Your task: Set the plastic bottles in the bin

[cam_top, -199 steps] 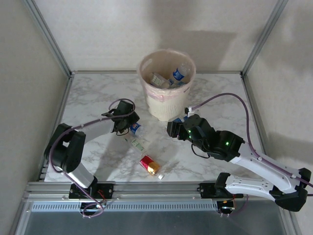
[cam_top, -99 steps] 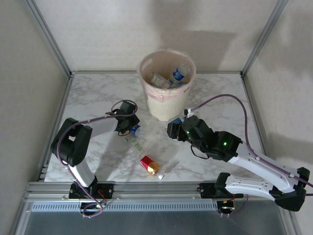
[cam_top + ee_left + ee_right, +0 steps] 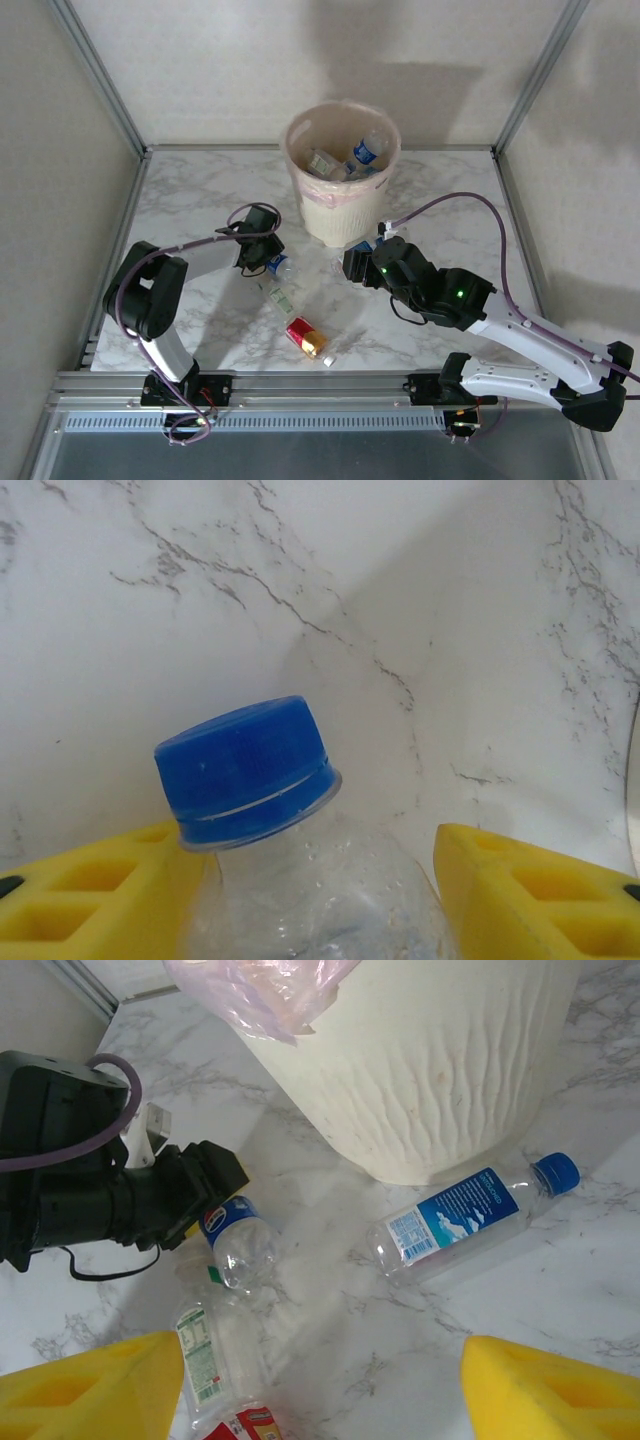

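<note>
Flanked a blue-capped bottle [image 3: 245,760] on the tabletop [image 3: 450,630] with left pincer [image 3: 315,880]; clamped or not, could not tell. Held right pincer [image 3: 320,1360] wide, empty. Judged light, crushable, slick: best pinched gently mid-body.

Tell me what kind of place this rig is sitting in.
Most likely a lab test cell, not a home: aluminium frame posts and plain panel walls enclose a marble-pattern tabletop, with a metal mounting rail along its near edge.

Even bright overhead light, soft shadows on back wall, slightly blurred close-up wrist views
</note>
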Robot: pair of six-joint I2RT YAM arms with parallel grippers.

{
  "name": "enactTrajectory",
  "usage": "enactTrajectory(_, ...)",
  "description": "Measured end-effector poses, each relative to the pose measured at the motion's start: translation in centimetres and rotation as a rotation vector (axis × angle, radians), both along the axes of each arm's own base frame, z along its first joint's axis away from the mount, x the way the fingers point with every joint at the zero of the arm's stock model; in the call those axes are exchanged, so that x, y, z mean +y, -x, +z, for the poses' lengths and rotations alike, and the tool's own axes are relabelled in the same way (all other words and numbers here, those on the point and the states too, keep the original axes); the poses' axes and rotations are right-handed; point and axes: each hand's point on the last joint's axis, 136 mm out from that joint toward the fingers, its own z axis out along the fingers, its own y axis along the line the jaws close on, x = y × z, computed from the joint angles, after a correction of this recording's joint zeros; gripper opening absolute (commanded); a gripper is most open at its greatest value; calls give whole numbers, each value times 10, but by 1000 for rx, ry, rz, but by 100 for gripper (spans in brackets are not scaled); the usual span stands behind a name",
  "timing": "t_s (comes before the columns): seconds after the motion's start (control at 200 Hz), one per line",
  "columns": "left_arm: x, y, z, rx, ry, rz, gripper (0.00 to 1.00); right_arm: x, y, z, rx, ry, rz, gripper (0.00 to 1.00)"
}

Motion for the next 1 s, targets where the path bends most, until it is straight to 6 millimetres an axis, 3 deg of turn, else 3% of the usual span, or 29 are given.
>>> enactTrajectory(0.17,2,0,26,-46,14,4,56,-2,0,0,-1,6,-4,73)
enactTrajectory(0.345,8,4,87,-164,53,11,56,-11,-1,5,-22,2,-33,73)
enactTrajectory(0.541,18,12,176,-321,90,9,57,-20,0,7,-28,9,-64,72)
enactTrajectory(0.776,16,3,312,-557,160,-4,56,-22,2,-6,-5,30,-63,71)
enactTrajectory(0.881,11,-9,368,-660,202,-2,56,-22,4,-14,16,36,-62,71)
enactTrajectory(1.001,-3,-37,403,-726,241,-2,56,-26,7,-18,25,29,-63,70)
